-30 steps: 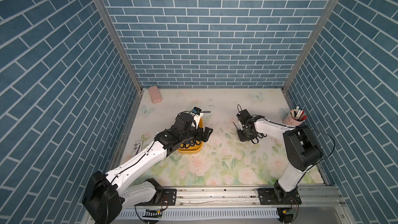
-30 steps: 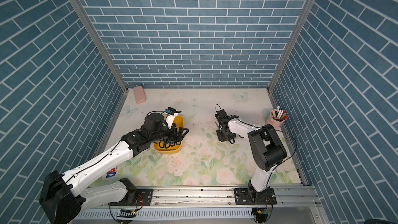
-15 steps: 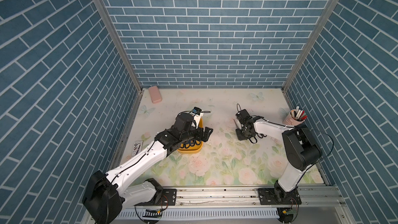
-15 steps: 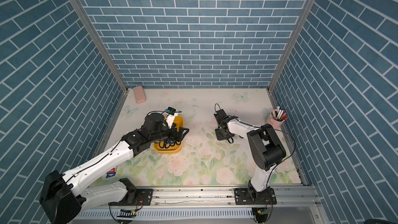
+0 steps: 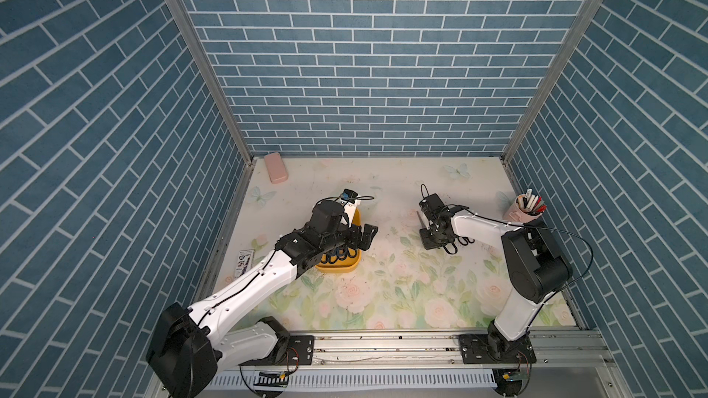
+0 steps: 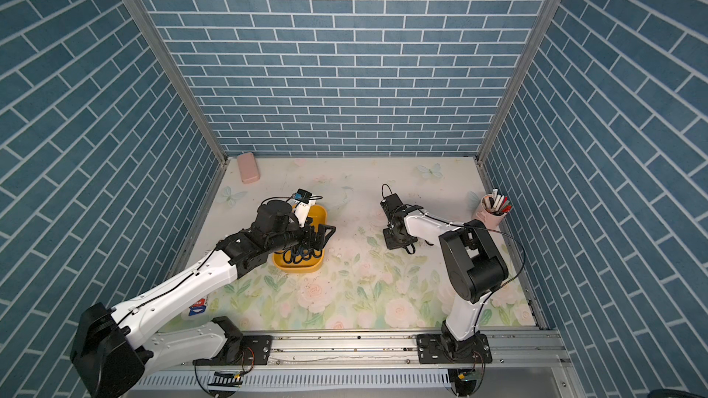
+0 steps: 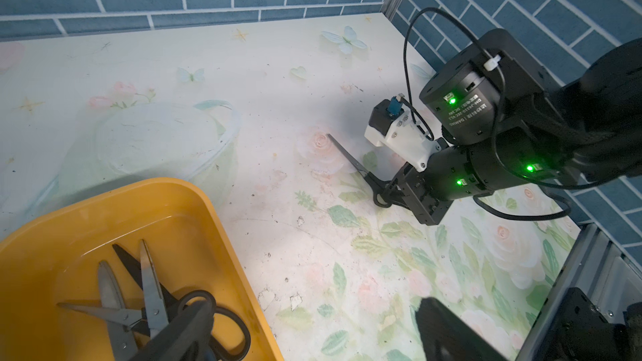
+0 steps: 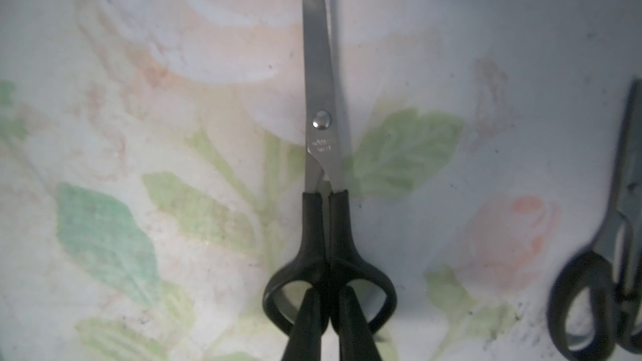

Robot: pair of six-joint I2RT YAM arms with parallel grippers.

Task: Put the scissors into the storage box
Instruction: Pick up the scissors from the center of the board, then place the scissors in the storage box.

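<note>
Black-handled scissors (image 8: 321,140) pinched btwn loops by closed R gripper (image 8: 327,295); L gripper (image 5: 362,237) open above yellow storage box (image 5: 339,269) w/ other pairs (image 7: 149,293).

L arm (image 5: 249,281), white links w/ black joints, reaches forward from the near rail, forearm low, wrist turned toward the R arm (image 5: 482,225). L gripper (image 5: 363,238) has its jaws wide apart. R arm is folded: upper link upright, forearm stretched inward, wrist pointing down. R gripper (image 8: 326,303) is pinched tight on the handles of black-handled, grey-bladed scissors (image 8: 321,98).
</note>
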